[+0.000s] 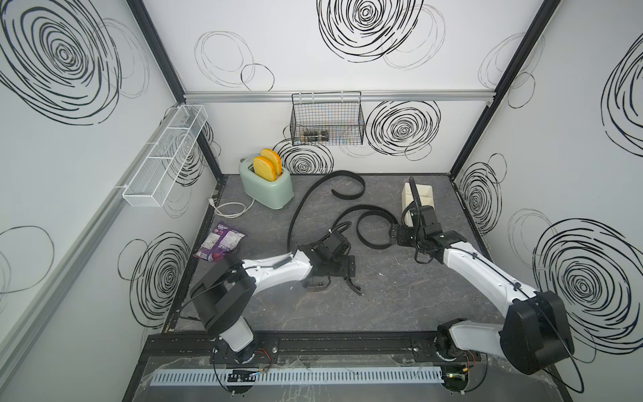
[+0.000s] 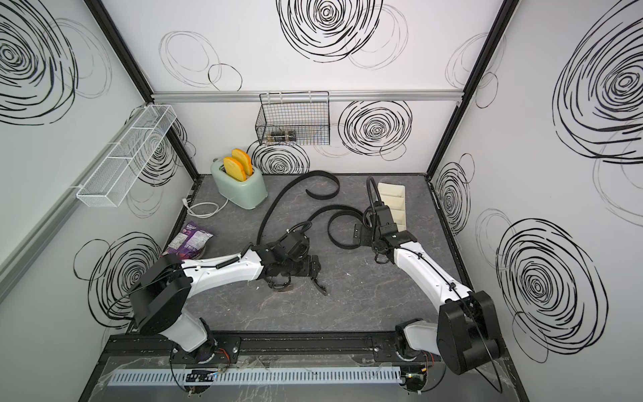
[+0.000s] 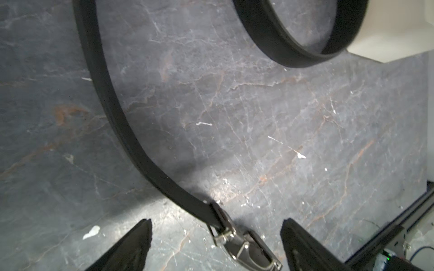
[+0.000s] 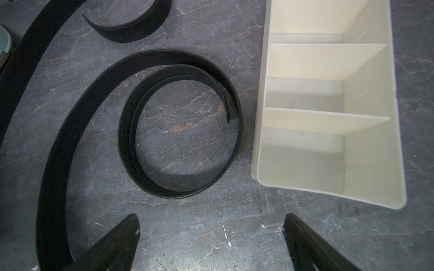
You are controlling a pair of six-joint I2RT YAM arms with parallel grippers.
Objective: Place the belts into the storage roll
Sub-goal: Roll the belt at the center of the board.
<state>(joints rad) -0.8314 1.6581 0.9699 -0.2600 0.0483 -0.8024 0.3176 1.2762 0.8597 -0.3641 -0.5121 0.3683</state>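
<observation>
Two black belts lie on the grey table. One runs from a curl at the back toward my left arm. The second ends in a loose coil next to the cream storage roll, whose visible compartments hold nothing. My left gripper is open low over the table. A belt's metal buckle lies between its fingers, touching neither. My right gripper is open and holds nothing, just short of the coil with the storage roll beside it.
A mint toaster with toast stands at the back left, its white cord on the table. A purple snack packet lies by the left wall. A black wire basket and a white mesh shelf hang on the walls.
</observation>
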